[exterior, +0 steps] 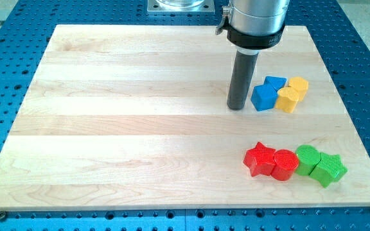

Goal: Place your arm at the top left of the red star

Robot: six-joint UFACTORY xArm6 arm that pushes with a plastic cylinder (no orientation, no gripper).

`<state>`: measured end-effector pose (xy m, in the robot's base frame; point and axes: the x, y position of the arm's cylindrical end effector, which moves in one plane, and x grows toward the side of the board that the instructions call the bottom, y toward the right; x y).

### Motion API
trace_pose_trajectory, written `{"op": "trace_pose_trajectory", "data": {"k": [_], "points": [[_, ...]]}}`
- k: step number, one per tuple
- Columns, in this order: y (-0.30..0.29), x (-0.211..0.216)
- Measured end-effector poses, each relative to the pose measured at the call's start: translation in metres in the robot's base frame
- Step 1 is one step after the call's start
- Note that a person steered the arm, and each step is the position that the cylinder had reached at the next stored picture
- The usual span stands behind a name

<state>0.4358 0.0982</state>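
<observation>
The red star [259,159] lies on the wooden board at the view's lower right, touching a red cylinder [285,165] on its right. My tip [237,107] rests on the board above the red star, a little to its left, about a block's width and a half away. It stands just left of a blue block [263,97]. The rod hangs from a black and silver arm end at the view's top.
Two blue blocks [274,84] and two yellow blocks [288,99] [298,86] cluster right of my tip. A green cylinder [308,158] and a green star [329,169] continue the row right of the red cylinder. The board [108,128] lies on a blue perforated table.
</observation>
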Motion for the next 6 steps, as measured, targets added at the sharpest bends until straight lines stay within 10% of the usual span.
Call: {"op": "trace_pose_trajectory", "data": {"k": [6], "points": [[-0.003,0.053]]}}
